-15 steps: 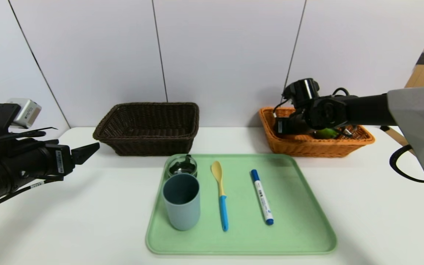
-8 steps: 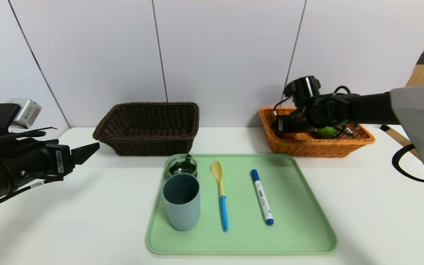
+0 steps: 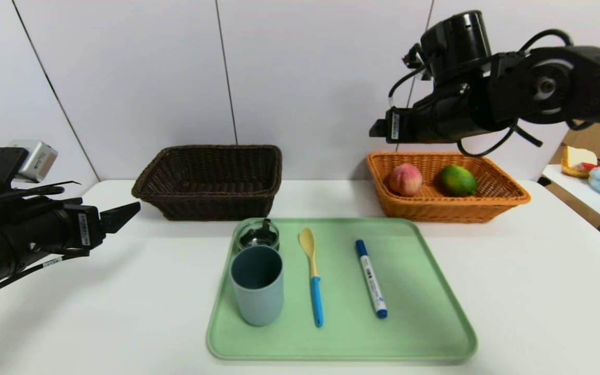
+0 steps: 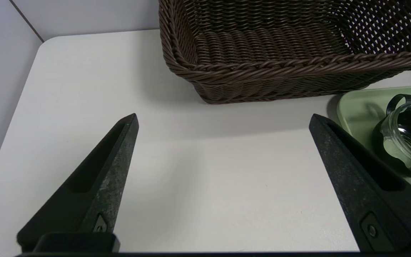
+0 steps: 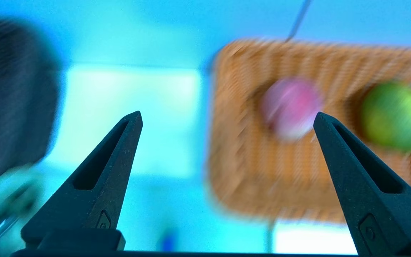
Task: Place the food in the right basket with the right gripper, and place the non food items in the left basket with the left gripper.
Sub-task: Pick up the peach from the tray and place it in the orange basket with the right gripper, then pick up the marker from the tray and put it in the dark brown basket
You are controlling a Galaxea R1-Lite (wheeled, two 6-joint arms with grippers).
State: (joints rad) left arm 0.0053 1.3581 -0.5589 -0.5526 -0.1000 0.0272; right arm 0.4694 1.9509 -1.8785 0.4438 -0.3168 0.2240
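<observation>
Food, peach [image 3: 405, 179] and lime [image 3: 458, 180], sits in the right basket [image 3: 508, 197], right claw [image 3: 379, 128] wide open, empty above it; next I'd ease the empty, wide-open left claw [image 3: 122, 214] rightward to the cup [image 3: 257, 285] on the near-left tray [image 3: 425, 291], gripping its rim squarely.

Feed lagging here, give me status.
Right hand open, raised above orange basket; peach and lime inside. Left hand open, parked. Cup, jar, spoon, marker on tray.

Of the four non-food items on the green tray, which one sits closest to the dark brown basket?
The glass jar, at the tray's far left corner, just before the dark brown basket. The cup, spoon and marker lie nearer the robot.
</observation>
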